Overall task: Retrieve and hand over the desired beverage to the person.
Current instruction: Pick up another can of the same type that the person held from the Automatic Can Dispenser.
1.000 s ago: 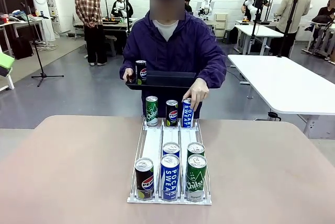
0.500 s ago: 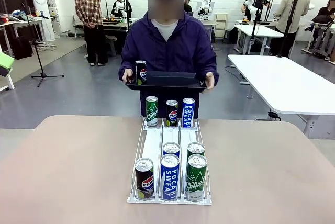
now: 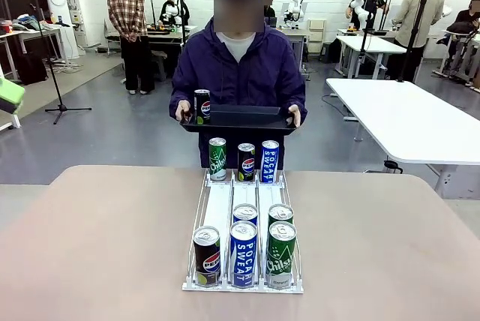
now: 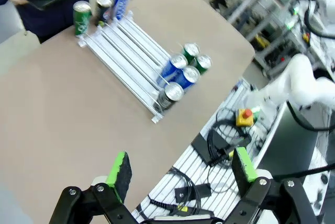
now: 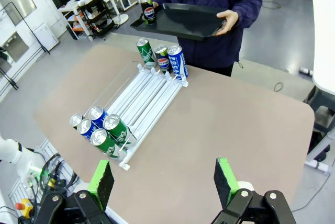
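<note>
Person's hand (image 3: 295, 116) drawn back from far-row Pocari Sweat can (image 3: 269, 160), now set on black tray (image 3: 244, 120) edge.
Left gripper (image 4: 181, 167) held high over near table edge, pads spread wide, nothing held; right gripper (image 5: 163, 181) likewise.
White rack (image 3: 219, 205) laid on midline, lanes run robot-to-person; neither arm judged nearer.
Near-row Pocari Sweat can (image 3: 243, 253) stood upright in middle lane, flanked by near-row Pepsi can (image 3: 206, 255) and Chilsung can (image 3: 280, 255). Judged likely pick.
Labels read in front view, can tops seen in wrist views.
Tray Pepsi can (image 3: 202, 105) carried by person (image 3: 240, 73).
</note>
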